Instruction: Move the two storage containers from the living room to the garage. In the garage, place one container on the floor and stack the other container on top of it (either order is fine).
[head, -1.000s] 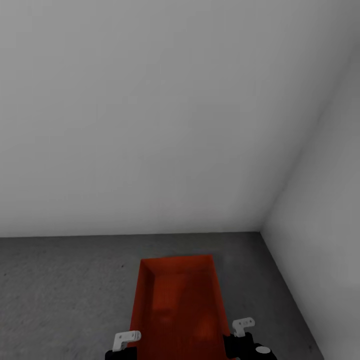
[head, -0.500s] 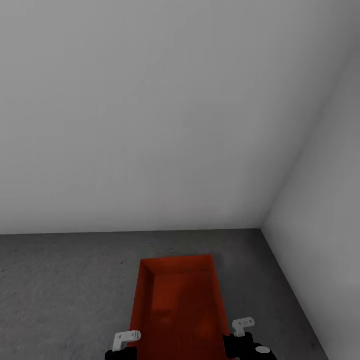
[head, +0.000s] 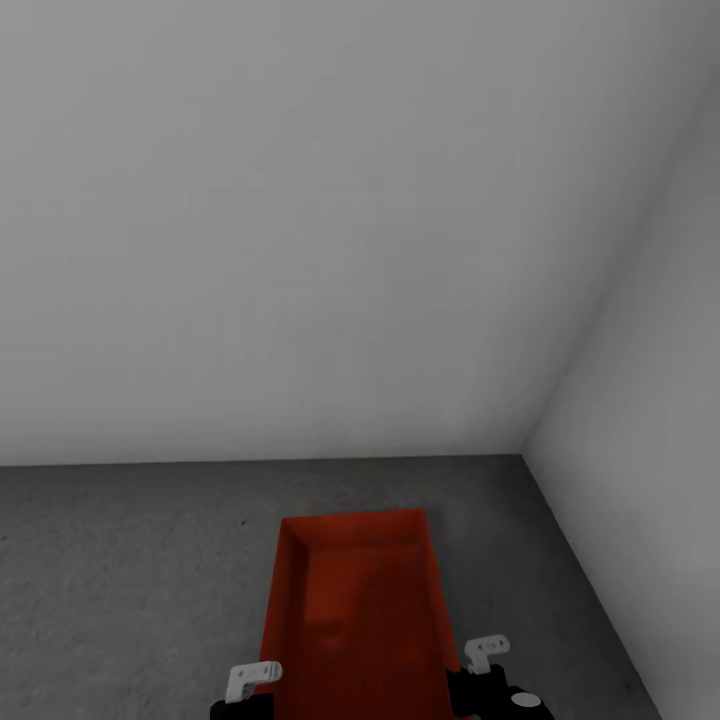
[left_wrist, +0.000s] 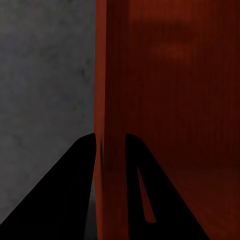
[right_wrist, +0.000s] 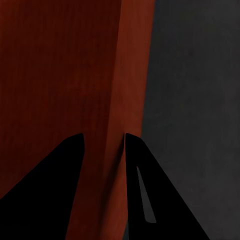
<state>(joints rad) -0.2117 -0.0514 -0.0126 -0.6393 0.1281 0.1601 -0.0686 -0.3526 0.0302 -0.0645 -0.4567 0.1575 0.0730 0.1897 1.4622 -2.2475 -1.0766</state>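
An orange-red bin (head: 355, 610) sits low in the middle of the head view, open top up, its long sides running away from the robot toward a corner of the garage. Its far end is clear of both white walls (head: 300, 250), with a strip of dark grey speckled floor (head: 130, 570) between it and the back wall, and more floor on either side. The right-hand wall (head: 640, 470) meets the back wall at a corner to the right of the bin. Whether the bin rests on the floor or is held just above it cannot be told.

The left gripper (head: 240, 700) is at the bin's left long wall near its close end, and the right gripper (head: 490, 690) is at the right long wall, a white bracket showing on each.

In the left wrist view, the left gripper (left_wrist: 111, 145) has its two dark fingers (left_wrist: 75, 180) set narrow, one on each side of the thin left wall of the bin (left_wrist: 170, 90), pinching it; grey floor (left_wrist: 45, 75) lies outside the wall.

In the right wrist view, the right gripper (right_wrist: 105, 145) likewise straddles the right wall of the bin (right_wrist: 55, 75), fingers (right_wrist: 145, 180) narrow and clamped on it, with floor (right_wrist: 200, 100) on the outer side.
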